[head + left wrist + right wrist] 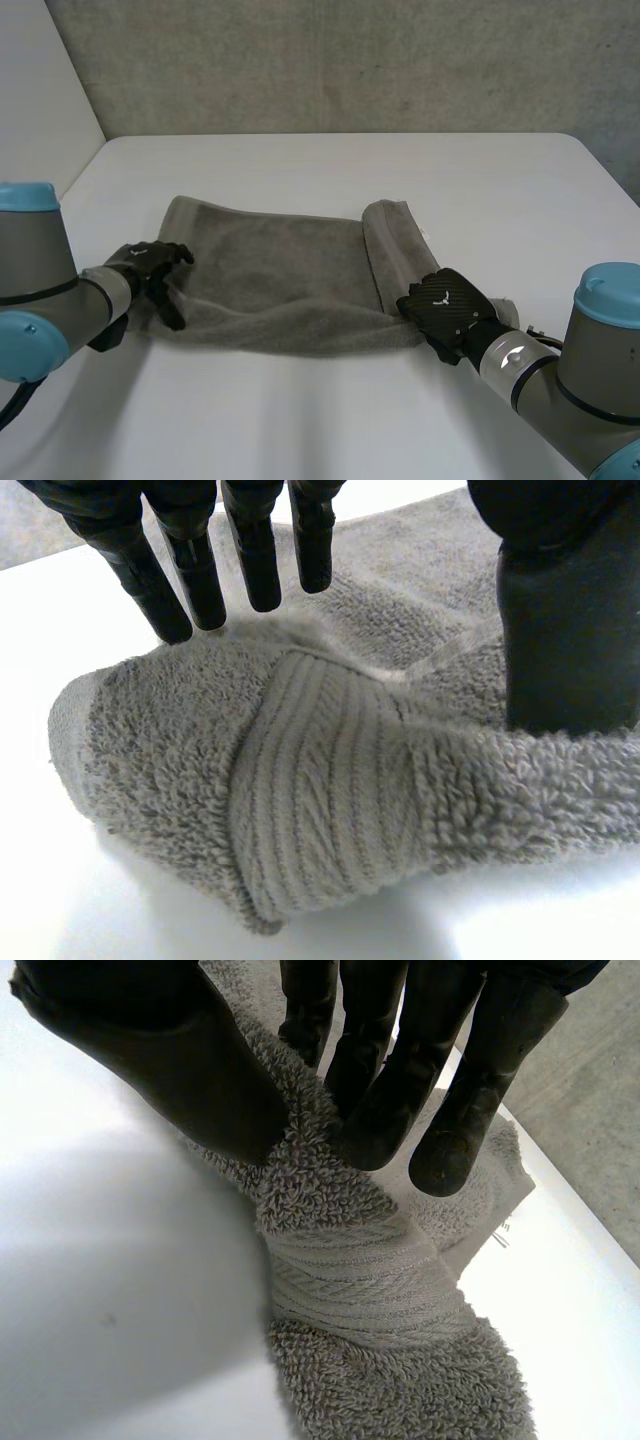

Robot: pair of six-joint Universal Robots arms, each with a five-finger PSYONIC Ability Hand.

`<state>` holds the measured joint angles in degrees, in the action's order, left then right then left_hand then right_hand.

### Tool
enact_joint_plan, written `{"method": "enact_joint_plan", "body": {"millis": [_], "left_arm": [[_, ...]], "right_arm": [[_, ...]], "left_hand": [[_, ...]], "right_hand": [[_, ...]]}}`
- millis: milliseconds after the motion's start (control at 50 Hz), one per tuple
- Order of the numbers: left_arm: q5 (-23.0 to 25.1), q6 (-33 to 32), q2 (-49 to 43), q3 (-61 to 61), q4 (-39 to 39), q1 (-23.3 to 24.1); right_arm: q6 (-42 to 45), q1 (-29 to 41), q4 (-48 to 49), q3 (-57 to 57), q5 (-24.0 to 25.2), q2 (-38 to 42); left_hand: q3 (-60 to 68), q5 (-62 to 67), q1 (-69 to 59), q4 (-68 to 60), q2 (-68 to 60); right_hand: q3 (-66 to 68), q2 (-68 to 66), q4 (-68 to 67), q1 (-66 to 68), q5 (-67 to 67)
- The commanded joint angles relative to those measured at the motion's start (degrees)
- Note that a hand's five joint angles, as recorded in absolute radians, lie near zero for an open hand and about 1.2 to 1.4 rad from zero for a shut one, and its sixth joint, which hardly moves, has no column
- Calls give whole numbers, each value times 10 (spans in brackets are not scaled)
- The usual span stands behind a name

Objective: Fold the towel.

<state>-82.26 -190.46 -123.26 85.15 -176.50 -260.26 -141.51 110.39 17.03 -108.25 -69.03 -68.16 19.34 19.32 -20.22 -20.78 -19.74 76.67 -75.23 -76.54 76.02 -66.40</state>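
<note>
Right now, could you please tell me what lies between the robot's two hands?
In the head view, the towel spans that stretch, the left hand at one near corner, the right hand at the other.

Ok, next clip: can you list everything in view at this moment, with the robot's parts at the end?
towel: one, grey terry, spread across the middle of the table, with the end by the right hand doubled over.
table: one, white, under the towel.
wall: one, grey and speckled, behind the table's far edge.
left arm: one, grey with a light-blue cap, at the table's near left.
right arm: one, grey with a light-blue cap, at the table's near right.
left hand: one, black, open at the towel's near corner at its end, fingers apart from thumb.
right hand: one, black, pinching the near corner at the doubled-over end.
</note>
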Motion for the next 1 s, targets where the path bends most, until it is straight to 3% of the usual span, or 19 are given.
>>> {"method": "enact_joint_plan", "body": {"millis": [20, 180, 380, 620, 820, 860, 920, 1000], "left_arm": [[0, 0, 7, 9, 4, -10], [3, -8, 43, 33, 22, -19], [0, -94, 50, 69, 18, -24], [0, -105, 47, 68, 16, -33], [2, -105, 63, 71, 32, -31], [2, -105, 69, 72, 43, -30], [2, -105, 71, 71, 53, -31], [2, -106, 72, 70, 65, -31]], "right_arm": [[1, 0, 0, 0, -1, 0], [1, -4, 0, 1, -1, 0], [1, -4, 0, 1, -1, 1], [2, -5, 0, 0, -1, 1], [5, -5, 0, 0, -1, 0], [5, -5, 0, 0, -1, 0], [5, -5, 0, 0, -1, 0], [5, -5, 0, 0, -1, 0]], "left_hand": [[-42, -142, 51, 57, 46], [-37, -137, 46, 52, 41], [-26, -125, 34, 40, 30], [-17, -117, 26, 32, 21], [153, 53, -144, -138, -149], [278, 178, -269, -264, -274], [348, 248, -339, -333, -344], [371, 271, -362, -357, -367]], "right_hand": [[33, -48, -35, 40, -36], [33, -48, -35, 40, -36], [33, -48, -35, 40, -36], [33, -48, -35, 40, -36], [33, -48, -35, 40, -36], [33, -48, -35, 40, -36], [33, -48, -35, 40, -36], [33, -48, -35, 40, -36]]}}
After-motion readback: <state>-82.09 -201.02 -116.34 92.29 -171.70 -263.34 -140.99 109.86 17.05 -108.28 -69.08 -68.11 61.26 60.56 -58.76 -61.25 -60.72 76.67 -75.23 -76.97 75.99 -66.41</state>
